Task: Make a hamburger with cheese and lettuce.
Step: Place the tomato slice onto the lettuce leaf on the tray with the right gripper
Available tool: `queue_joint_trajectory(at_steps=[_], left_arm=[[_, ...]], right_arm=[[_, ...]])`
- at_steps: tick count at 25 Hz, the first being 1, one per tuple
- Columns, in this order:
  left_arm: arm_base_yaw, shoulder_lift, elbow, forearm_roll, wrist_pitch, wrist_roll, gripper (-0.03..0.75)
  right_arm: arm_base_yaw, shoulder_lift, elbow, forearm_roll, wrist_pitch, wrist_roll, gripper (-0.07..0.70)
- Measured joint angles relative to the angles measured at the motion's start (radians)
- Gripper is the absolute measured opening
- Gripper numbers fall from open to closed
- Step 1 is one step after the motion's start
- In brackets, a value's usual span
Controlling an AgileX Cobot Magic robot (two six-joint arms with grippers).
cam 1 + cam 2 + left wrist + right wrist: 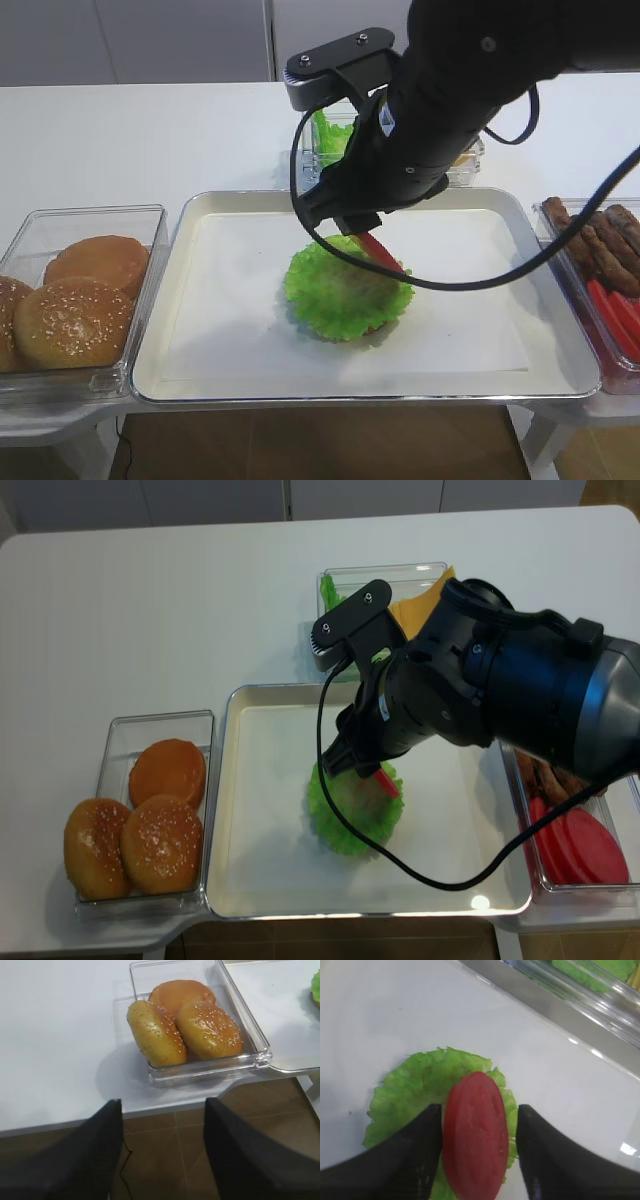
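Bulky glossy black right arm (440, 110), looping black cable (480, 280), black screwed camera bracket (330, 65)

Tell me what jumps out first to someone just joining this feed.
The right gripper hangs over the tray, jaws apart around a red tomato slice above the hamburger, whose lettuce tops the stack. Sesame buns fill the bin left of the tray.

Tray (200, 300) viewed from above by both ext cams; lettuce (415, 1090) seen close by R wrist, buns (190, 1025) by L
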Motion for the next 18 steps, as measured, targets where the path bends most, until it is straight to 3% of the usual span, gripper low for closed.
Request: queue_joint_trajectory(at_steps=[13,18], left_arm=[[0.000,0.000,0.000,0.000,0.000,0.000,0.387],[0.000,0.000,0.000,0.000,0.000,0.000,0.387]], right_arm=[[0.000,0.031,0.000,0.033,0.006,0.002,0.493],[0.000,0.031,0.000,0.044,0.006,0.002,0.510]])
